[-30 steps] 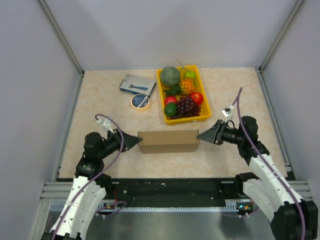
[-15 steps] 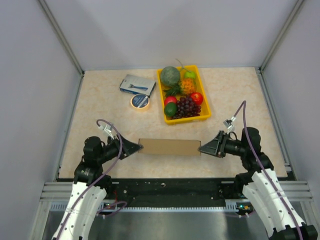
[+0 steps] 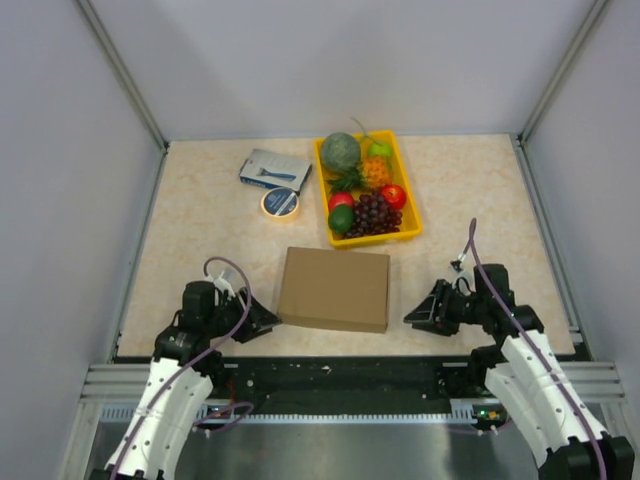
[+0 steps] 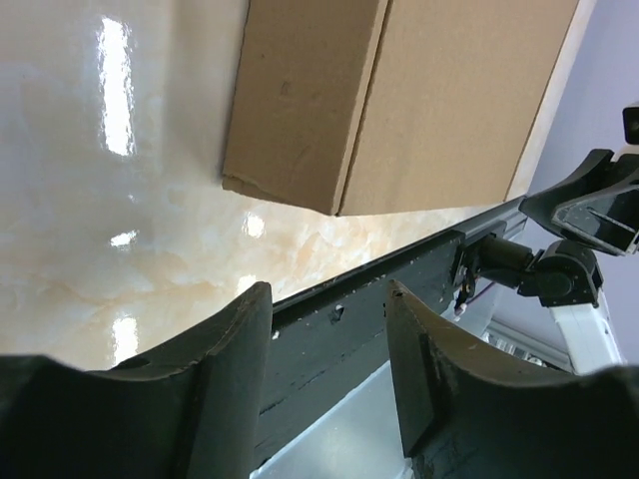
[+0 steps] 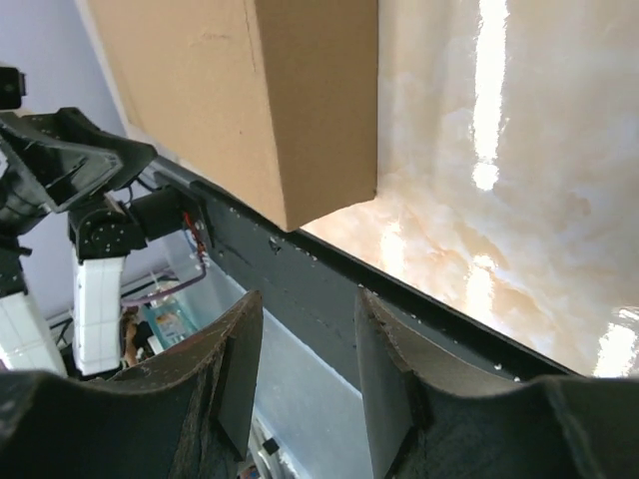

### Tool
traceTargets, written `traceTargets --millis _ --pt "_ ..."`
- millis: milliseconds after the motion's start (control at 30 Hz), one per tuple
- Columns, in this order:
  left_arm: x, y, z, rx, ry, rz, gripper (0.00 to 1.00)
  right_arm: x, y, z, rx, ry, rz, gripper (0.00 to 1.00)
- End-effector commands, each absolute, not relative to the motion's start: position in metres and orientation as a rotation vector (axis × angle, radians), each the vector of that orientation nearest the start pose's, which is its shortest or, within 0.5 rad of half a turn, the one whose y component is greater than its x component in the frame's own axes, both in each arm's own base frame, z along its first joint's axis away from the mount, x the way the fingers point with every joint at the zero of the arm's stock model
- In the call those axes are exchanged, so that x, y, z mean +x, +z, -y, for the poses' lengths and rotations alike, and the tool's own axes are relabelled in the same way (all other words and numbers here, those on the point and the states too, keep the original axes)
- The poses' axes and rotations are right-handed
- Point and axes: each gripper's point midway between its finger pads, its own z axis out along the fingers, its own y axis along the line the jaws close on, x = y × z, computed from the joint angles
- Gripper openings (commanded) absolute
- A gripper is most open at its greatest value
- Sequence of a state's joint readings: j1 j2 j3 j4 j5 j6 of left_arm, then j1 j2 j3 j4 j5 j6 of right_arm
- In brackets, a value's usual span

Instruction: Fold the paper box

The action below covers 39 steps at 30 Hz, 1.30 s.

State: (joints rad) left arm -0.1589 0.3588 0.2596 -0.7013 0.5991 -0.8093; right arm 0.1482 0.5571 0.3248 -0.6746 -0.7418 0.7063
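The paper box (image 3: 334,289) is a closed, shallow brown cardboard square lying flat near the table's front edge. My left gripper (image 3: 268,322) sits just off its near-left corner, open and empty. My right gripper (image 3: 412,316) is a short gap off the near-right corner, also open and empty. In the left wrist view the paper box (image 4: 399,100) lies beyond the open left gripper (image 4: 327,299), with nothing between the fingers. The right wrist view shows a corner of the paper box (image 5: 250,90) ahead of the open right gripper (image 5: 308,299).
A yellow tray (image 3: 378,238) of fruit stands just behind the box. A blue-grey packet (image 3: 274,168) and a tape roll (image 3: 281,203) lie at the back left. The black rail (image 3: 340,375) runs along the near edge, and walls close in both sides.
The box was held on edge between both grippers. It now lies flat, and both grippers have opened, let go and drawn back towards the near edge.
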Motion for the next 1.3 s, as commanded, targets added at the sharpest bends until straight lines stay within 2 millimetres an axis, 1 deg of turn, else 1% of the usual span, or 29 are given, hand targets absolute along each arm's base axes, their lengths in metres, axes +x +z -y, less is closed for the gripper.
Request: traceTargets --millis 0,133,167,200,267,300,333,367,400,467,533,567,600,633,667,700,767,833,867,900,933,967,1033,1100,1133,1167,1200,1233,1267 --pt "0.145 0.107 0.146 -0.420 -1.137 -2.363 0.54 0.155 0.113 -0.151 0.278 1.148 -2.472 0.42" --pt "0.154 0.133 0.137 -0.297 -1.036 -2.278 0.71 0.181 0.112 -0.152 0.217 1.094 -2.460 0.45" --pt "0.157 0.136 0.137 -0.287 -1.034 -2.254 0.79 0.184 0.106 -0.156 0.192 1.083 -2.492 0.47" --pt "0.158 0.144 0.144 -0.251 -1.099 -2.222 0.98 0.193 0.110 -0.160 0.160 1.075 -2.477 0.48" --pt "0.169 0.159 0.149 -0.226 -1.135 -2.174 0.98 0.195 0.111 -0.174 0.077 1.072 -2.496 0.49" --pt "0.173 0.159 0.152 -0.245 -1.151 -2.209 0.98 0.202 0.117 -0.182 0.033 1.050 -2.499 0.49" --pt "0.177 0.167 0.153 -0.224 -1.155 -2.200 0.98 0.208 0.114 -0.180 0.028 0.939 -2.511 0.51" --pt "0.183 0.185 0.153 -0.196 -1.143 -2.167 0.98 0.209 0.115 -0.183 -0.037 0.877 -2.514 0.54" --pt "0.189 0.185 0.151 -0.181 -1.103 -2.181 0.98 0.212 0.118 -0.188 -0.071 0.830 -2.521 0.58" --pt "0.204 0.191 0.141 -0.180 -0.993 -2.169 0.98 0.219 0.109 -0.179 -0.034 0.742 -2.535 0.69" --pt "0.220 0.178 0.134 -0.160 -0.902 -2.214 0.98 0.220 0.101 -0.176 -0.053 0.700 -2.553 0.72" --pt "0.223 0.178 0.135 -0.128 -0.895 -2.234 0.98 0.222 0.099 -0.176 -0.066 0.699 -2.549 0.73" --pt "0.230 0.160 0.136 -0.107 -0.873 -2.316 0.98 0.222 0.096 -0.177 -0.076 0.698 -2.556 0.73" --pt "0.232 0.153 0.138 -0.088 -0.879 -2.357 0.92 0.222 0.093 -0.177 -0.083 0.697 -2.566 0.74" --pt "0.236 0.161 0.142 -0.048 -0.901 -2.371 0.89 0.225 0.091 -0.178 -0.090 0.689 -2.564 0.74" --pt "0.235 0.148 0.142 -0.052 -0.887 -2.458 0.84 0.228 0.089 -0.176 -0.095 0.671 -2.563 0.75" --pt "0.238 0.157 0.146 -0.017 -0.879 -2.427 0.82 0.235 0.081 -0.174 -0.109 0.644 -2.568 0.78" --pt "0.238 0.179 0.148 0.024 -0.861 -2.336 0.84 0.245 0.079 -0.182 -0.133 0.678 -2.542 0.78" --pt "0.239 0.191 0.147 0.037 -0.850 -2.295 0.85 0.247 0.071 -0.186 -0.140 0.688 -2.559 0.78" --pt "0.238 0.202 0.143 0.049 -0.822 -2.259 0.86 0.255 0.073 -0.194 -0.127 0.720 -2.535 0.78" --pt "0.232 0.205 0.140 0.046 -0.806 -2.269 0.86 0.257 0.073 -0.202 -0.126 0.756 -2.528 0.79" --pt "0.230 0.218 0.138 0.052 -0.794 -2.246 0.86 0.255 0.072 -0.213 -0.115 0.784 -2.534 0.79" --pt "0.220 0.229 0.130 0.046 -0.752 -2.234 0.86 0.264 0.065 -0.227 -0.090 0.760 -2.543 0.78" --pt "0.212 0.250 0.125 0.062 -0.733 -2.168 0.86 0.261 0.058 -0.253 -0.057 0.782 -2.581 0.77" --pt "0.207 0.250 0.119 0.045 -0.699 -2.181 0.87 0.263 0.055 -0.260 -0.030 0.762 -2.584 0.74" --pt "0.204 0.261 0.116 0.044 -0.686 -2.151 0.87 0.264 0.056 -0.271 0.043 0.785 -2.590 0.72" --pt "0.198 0.267 0.113 0.054 -0.669 -2.128 0.87 0.258 0.062 -0.294 -0.001 0.825 -2.575 0.70" --pt "0.196 0.271 0.110 0.049 -0.654 -2.119 0.87 0.260 0.052 -0.302 0.017 0.780 -2.591 0.68" --pt "0.191 0.276 0.108 0.052 -0.647 -2.109 0.87 0.260 0.051 -0.312 0.068 0.775 -2.602 0.68"
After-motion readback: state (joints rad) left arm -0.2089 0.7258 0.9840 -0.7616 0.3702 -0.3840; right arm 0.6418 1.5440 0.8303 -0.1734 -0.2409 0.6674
